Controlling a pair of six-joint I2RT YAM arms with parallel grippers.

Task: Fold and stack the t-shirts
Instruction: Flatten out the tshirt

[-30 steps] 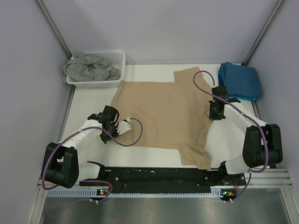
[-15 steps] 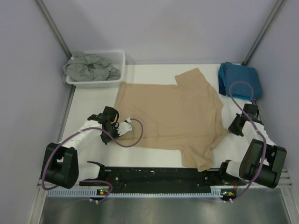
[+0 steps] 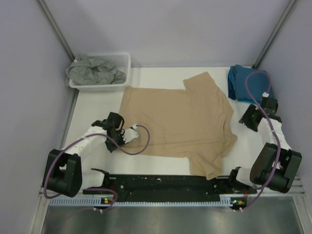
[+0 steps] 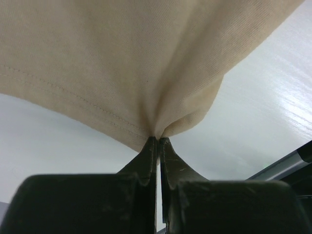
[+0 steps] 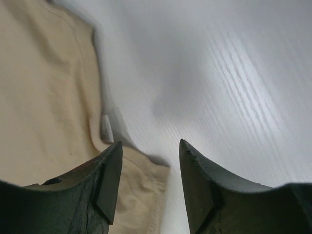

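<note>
Overhead view: illumination is even and diffuse, arriving from above. The white table (image 3: 161, 77) is bright without burnt-out areas, and shadows on it are faint and soft-edged. The frame posts (image 3: 57, 27) lean outward, which indicates wide-angle distortion at the edges. Left wrist view: the tan shirt (image 4: 122, 58) is sharp enough to show its stitching. The fingers (image 4: 146, 163) of the left gripper (image 4: 157, 138) are near-black and soft, and streaked glare lies on the table at right. Right wrist view: the picture is blurred beyond the gripper fingers. The shirt's edge is smeared, with a soft shadow beside it. The fingers (image 5: 105, 185) of the right gripper (image 5: 150, 144) are underexposed.
</note>
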